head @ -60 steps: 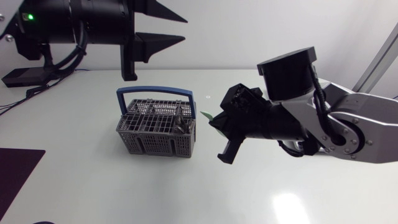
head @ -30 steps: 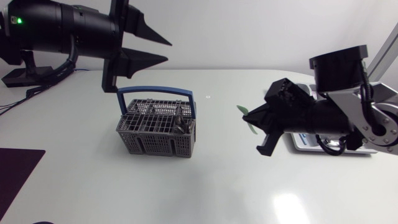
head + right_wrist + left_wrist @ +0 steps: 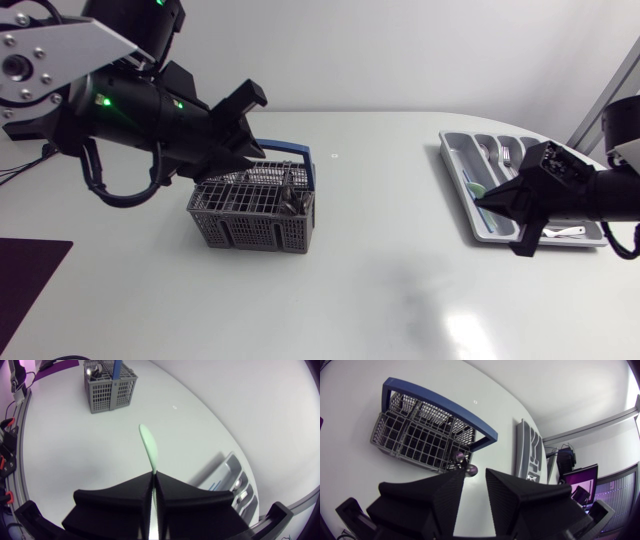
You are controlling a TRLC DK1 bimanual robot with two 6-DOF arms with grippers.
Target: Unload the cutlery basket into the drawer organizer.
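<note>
The white table point(image 3: 380, 270) is smooth and glossy, with a bright glare spot toward 5 o'clock and a dark mat point(image 3: 25, 280) at its 8 o'clock corner. The grey basket point(image 3: 250, 215) with a blue handle stands at about 9 o'clock from the table's middle. The grey organizer point(image 3: 455, 170) lies at 3 o'clock, well apart from it.

The left gripper point(image 3: 262, 120) hangs over the basket's 11 o'clock side, fingers apart and holding nothing. The right gripper point(image 3: 492, 205) is at the organizer's 8 o'clock edge, a bit of pale green utensil point(image 3: 478, 189) showing at its tip.

From overhead, spoons point(image 3: 500, 153) lie in the organizer's far compartments. The left wrist view looks down into the basket point(image 3: 420, 435) and shows two round metal spoon bowls point(image 3: 465, 462) just ahead of the gripper point(image 3: 475, 474). Only the right wrist view shows the grip plainly: its gripper point(image 3: 152, 476) is pinched tight on the utensil point(image 3: 149, 447), whose blade points ahead over bare table.
</note>
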